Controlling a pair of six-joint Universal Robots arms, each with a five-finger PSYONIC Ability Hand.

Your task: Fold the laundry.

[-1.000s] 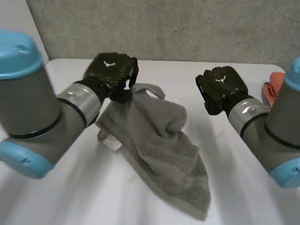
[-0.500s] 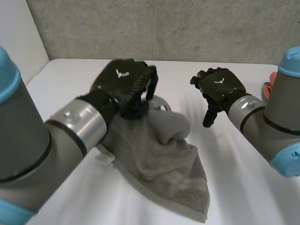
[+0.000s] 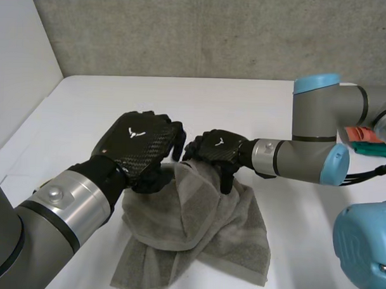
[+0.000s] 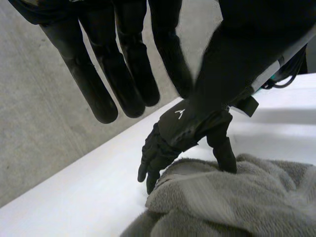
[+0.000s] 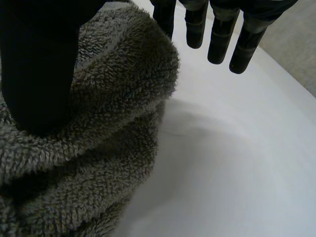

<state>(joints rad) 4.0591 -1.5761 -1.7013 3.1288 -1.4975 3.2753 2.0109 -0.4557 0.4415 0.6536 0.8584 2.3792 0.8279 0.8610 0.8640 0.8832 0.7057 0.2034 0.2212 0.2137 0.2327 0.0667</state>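
Note:
A crumpled grey towel [image 3: 196,227] lies heaped on the white table [image 3: 245,102]. My left hand [image 3: 139,146] hovers over the heap's far left part. In the left wrist view its fingers [image 4: 128,74] hang straight above the towel [image 4: 237,197] and hold nothing. My right hand [image 3: 217,150] reaches across from the right to the towel's far edge. Seen from the left wrist, this right hand [image 4: 185,128] straddles that edge. Its thumb [image 5: 34,74] rests on the thick fold [image 5: 98,148], while its fingers [image 5: 219,34] stay straight and apart beyond it.
Orange-red and teal items [image 3: 366,136] lie at the table's right edge behind my right arm [image 3: 307,155]. A grey wall runs along the far edge and a white wall stands at the left. Bare table lies beyond the towel.
My left hand has let go of the towel and come down nearer; the towel has dropped into a heap. My right hand has swung left and opened over the towel's far edge.

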